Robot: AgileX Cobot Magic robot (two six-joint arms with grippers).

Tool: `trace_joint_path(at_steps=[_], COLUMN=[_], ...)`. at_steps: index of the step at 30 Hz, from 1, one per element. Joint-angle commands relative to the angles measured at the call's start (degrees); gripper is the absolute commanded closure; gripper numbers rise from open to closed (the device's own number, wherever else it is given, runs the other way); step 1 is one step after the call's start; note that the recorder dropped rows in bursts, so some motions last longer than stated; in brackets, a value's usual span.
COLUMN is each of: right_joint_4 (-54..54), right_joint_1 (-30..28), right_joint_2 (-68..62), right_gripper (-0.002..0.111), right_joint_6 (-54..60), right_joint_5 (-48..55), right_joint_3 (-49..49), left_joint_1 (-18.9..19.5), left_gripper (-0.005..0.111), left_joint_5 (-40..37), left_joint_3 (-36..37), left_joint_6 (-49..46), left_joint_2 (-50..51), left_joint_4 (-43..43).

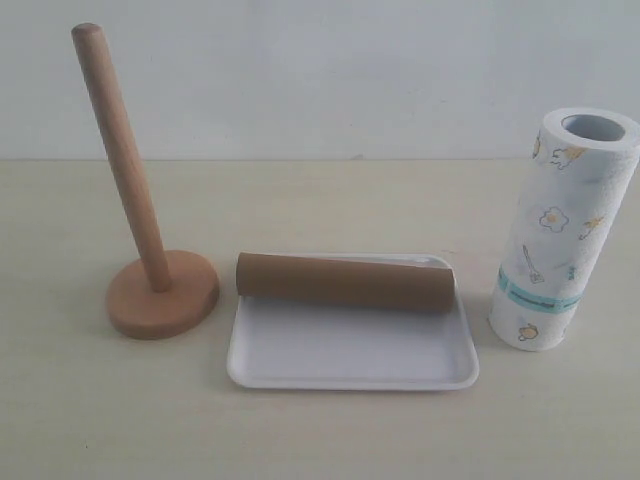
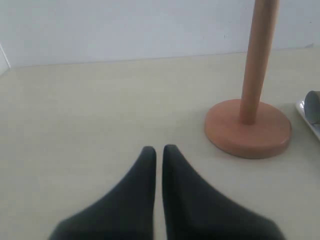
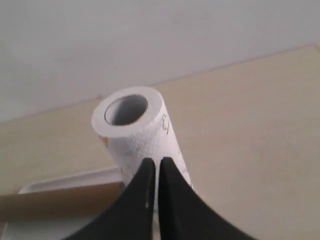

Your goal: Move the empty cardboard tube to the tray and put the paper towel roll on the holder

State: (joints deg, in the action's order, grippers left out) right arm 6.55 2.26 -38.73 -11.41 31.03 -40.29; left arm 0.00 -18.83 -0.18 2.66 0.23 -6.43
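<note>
The empty cardboard tube (image 1: pixel 345 283) lies on its side in the tray (image 1: pixel 350 355), across the far part, its ends near the tray's side rims. The paper towel roll (image 1: pixel 565 230) stands upright on the table (image 1: pixel 80 420) just to the right of the tray, hollow core facing up. The holder (image 1: pixel 163 295) stands to the tray's left, its post bare. The right gripper (image 3: pixel 156 162) has its fingers pressed almost together with only a thin slit between them. They grip nothing, and the tips point at the roll's side rather than around it. The left gripper (image 2: pixel 159 150) is likewise nearly closed and empty. It sits low over bare table, apart from the holder's round base.
</note>
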Motion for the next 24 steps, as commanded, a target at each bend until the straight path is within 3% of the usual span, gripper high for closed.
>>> trace_joint_path(at_steps=[1, 7, 10, 18, 21, 24], right_joint_4=[7.4, 27.92, 36.04, 33.76, 33.76, 33.76], right_joint_1=[-0.38, -0.38, 2.49, 19.62, 20.92, 20.92], right_joint_2=[-6.23, -10.69, -10.55, -10.55, -10.55, -10.55], right_gripper=[0.106, 0.106, 0.106, 0.106, 0.104, 0.09], right_joint_6=[9.51, 29.48, 36.61, 41.65, 41.95, 42.19], right_joint_5=[-1.46, -20.84, -30.54, -37.74, -38.9, -39.22], right_joint_3=[1.95, 13.87, 19.36, 21.62, 21.62, 21.62], left_joint_1=[0.05, 0.05, 0.05, 0.05, 0.05, 0.05], left_gripper=[0.103, 0.103, 0.103, 0.103, 0.103, 0.103], left_joint_5=[0.41, 0.52, 0.52, 0.52, 0.52, 0.52], left_joint_3=[0.18, 0.18, 0.18, 0.18, 0.18, 0.18], left_joint_6=[-0.26, -0.26, -0.26, -0.26, -0.26, -0.26], left_joint_2=[-0.23, -0.23, -0.23, -0.23, -0.23, -0.23], left_joint_4=[0.65, 0.65, 0.65, 0.65, 0.65, 0.65])
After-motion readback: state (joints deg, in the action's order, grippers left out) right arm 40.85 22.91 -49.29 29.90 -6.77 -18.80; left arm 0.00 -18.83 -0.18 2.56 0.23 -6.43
